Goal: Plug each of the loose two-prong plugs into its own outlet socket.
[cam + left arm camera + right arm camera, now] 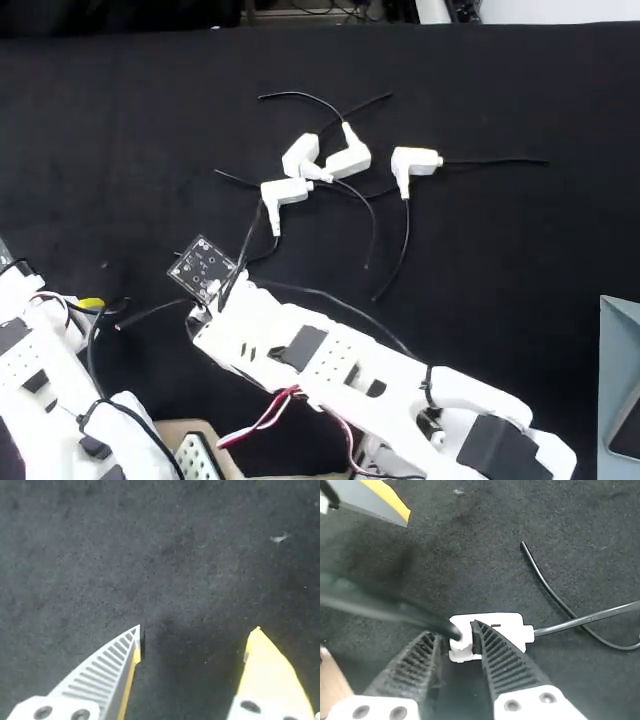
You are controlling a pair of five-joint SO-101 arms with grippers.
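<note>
So the right gripper was squeezed down narrow on a white plug, pinching its stubby end between the two ribbed fingers. The rest of the plug body stuck out sideways past the fingertips. The plug's black cable ran off across the cloth, and a second thin lead curved past just beside it. We saw that plug sitting low over the black tabletop, left of centre and nearer the near edge than the far one. It was right beside a little black square board with pale dots on it. We couldn't tell if plug and board were touching.

The left gripper was spread wide with nothing between its fingers, just bare cloth under it, down by the near left corner.

Four more loose plugs lay bunched around the middle of the tabletop, toward the far edge, cables tangled across each other.
</note>
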